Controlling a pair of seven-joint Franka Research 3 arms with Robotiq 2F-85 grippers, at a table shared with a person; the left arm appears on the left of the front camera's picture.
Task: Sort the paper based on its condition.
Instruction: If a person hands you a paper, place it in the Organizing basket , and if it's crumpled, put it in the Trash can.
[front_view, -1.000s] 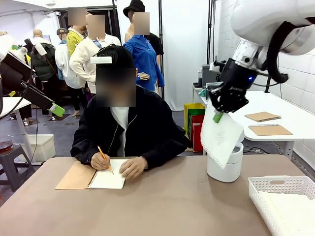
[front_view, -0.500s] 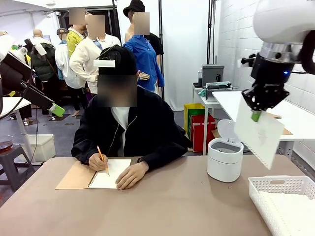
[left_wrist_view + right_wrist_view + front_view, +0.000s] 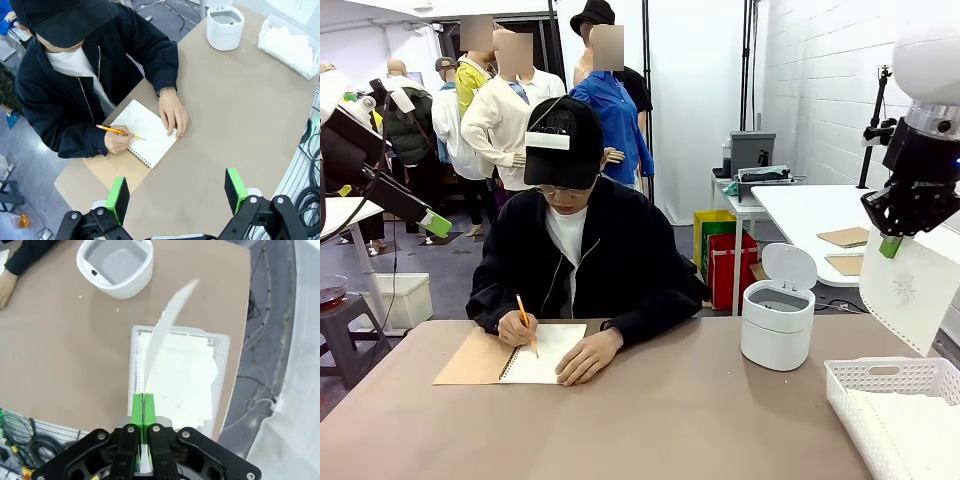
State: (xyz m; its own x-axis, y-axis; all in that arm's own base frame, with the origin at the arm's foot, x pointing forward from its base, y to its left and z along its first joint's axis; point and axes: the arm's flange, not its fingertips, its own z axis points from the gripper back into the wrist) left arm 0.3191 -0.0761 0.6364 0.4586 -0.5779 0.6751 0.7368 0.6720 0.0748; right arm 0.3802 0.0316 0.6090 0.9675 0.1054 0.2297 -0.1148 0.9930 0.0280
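My right gripper [image 3: 891,245] [image 3: 143,405] is shut on the top edge of a white sheet of paper [image 3: 910,290] [image 3: 167,320], which hangs high above the white basket [image 3: 880,380] [image 3: 134,365] at the table's right end. The basket holds more flat white sheets [image 3: 185,380] [image 3: 290,47]. A faint drawing shows on the held sheet. My left gripper [image 3: 175,192] hovers open and empty high over the table's left part, to the left of the person writing.
A white round bin [image 3: 777,325] [image 3: 116,262] [image 3: 225,25] with its lid up stands left of the basket. The person writes with a pencil [image 3: 525,322] in a spiral notebook [image 3: 510,358] [image 3: 150,132] at the far left, both hands on it.
My right gripper has carried the sheet rightward from over the bin to above the basket. The bin's lid now stands open. The left arm has stayed still.
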